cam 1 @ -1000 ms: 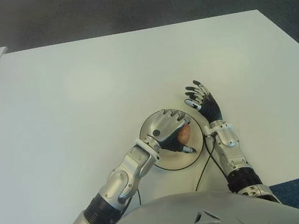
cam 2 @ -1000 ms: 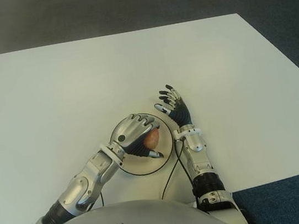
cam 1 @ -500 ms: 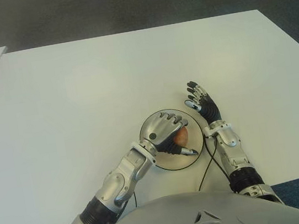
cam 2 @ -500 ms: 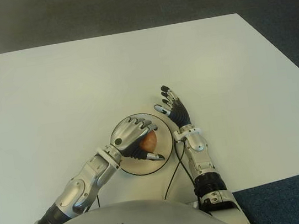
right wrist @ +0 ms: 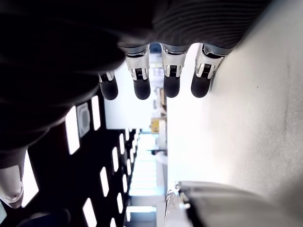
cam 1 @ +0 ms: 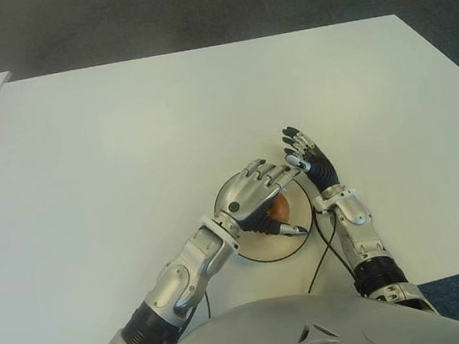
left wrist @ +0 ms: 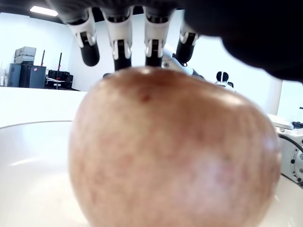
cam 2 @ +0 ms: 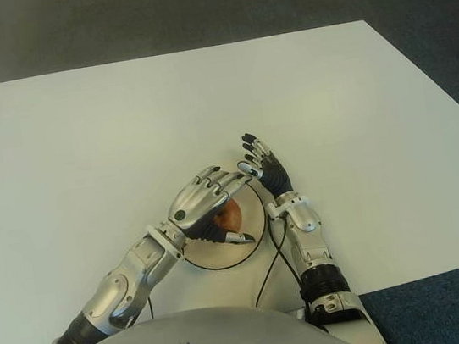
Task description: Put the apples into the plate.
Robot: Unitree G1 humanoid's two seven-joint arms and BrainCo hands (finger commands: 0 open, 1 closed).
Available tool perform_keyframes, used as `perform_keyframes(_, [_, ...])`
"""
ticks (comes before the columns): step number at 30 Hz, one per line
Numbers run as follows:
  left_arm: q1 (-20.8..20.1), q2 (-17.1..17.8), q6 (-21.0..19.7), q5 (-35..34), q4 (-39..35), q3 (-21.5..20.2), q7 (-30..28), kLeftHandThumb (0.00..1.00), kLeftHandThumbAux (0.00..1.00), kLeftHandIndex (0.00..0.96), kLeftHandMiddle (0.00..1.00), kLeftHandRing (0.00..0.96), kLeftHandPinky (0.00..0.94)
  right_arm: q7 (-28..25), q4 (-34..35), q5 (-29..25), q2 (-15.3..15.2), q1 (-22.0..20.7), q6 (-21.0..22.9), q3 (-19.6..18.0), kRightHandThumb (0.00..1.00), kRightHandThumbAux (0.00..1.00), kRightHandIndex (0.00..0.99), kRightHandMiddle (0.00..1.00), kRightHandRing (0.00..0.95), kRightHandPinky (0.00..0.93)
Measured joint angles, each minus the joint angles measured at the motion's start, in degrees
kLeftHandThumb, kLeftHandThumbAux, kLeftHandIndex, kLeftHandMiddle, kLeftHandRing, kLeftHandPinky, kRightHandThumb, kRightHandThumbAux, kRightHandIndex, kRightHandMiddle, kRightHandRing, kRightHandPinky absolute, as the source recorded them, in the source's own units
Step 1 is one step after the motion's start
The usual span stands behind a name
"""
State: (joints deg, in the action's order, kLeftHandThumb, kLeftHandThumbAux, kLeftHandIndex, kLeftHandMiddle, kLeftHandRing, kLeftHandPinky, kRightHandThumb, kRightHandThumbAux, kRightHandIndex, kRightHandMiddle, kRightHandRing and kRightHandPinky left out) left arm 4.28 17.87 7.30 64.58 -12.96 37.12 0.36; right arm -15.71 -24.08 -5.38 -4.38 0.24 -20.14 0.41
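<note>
4 fingers (left wrist: 117, 41) of the left hand (cam 1: 255, 198) stretch loose above 1 apple (left wrist: 175, 151), gripping nothing. It sits in the plate (cam 1: 262, 249) on the table (cam 1: 122, 136). Just right, the right hand (cam 1: 312, 163) is spread.

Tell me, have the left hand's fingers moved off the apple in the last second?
Yes. The left hand has opened: its fingers now stretch toward the plate's far rim instead of curling over the apple, which sits in the plate.
</note>
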Motion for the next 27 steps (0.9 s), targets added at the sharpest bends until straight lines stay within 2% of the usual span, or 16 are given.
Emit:
perform_keyframes(7, [0.3, 0.0, -0.3, 0.1, -0.2, 0.0, 0.0, 0.149, 0.210, 0.000, 0.000, 0.000, 0.000, 0.8, 0.2, -0.4, 0.3, 0.0, 0.4, -0.4, 0.157, 0.542, 0.001, 0.015, 0.000, 0.000])
perform_keyframes(19, [2.3, 0.2, -0.4, 0.5, -1.1, -1.0, 1.0, 0.157, 0.245, 0.000, 0.000, 0.000, 0.000, 6.0, 1.2, 2.3, 1.1, 0.6, 0.8, 0.1, 0.172, 0.560, 0.007, 0.028, 0.000, 0.016])
perform_keyframes(23, [3.9, -0.5, -1.2, -2.3, -2.2, -3.5, 2.6, 0.162, 0.262, 0.000, 0.000, 0.000, 0.000, 7.7, 1.5, 2.3, 2.1, 0.8, 1.0, -0.2, 0.177, 0.571, 0.029, 0.071, 0.069, 0.111])
perform_keyframes(25, [5.2, -1.6, -1.7, -5.9, -2.3, -5.6, 3.5, 0.159, 0.270, 0.000, 0.000, 0.000, 0.000, 8.8, 1.4, 2.4, 2.7, 0.8, 0.9, -0.4, 0.185, 0.577, 0.057, 0.123, 0.140, 0.195])
perform_keyframes(27, [7.0, -3.0, -2.1, -10.3, -2.4, -8.0, 4.4, 0.152, 0.276, 0.000, 0.000, 0.000, 0.001, 10.0, 1.0, 2.9, 3.1, 0.7, 0.2, -0.6, 0.184, 0.581, 0.073, 0.158, 0.187, 0.225])
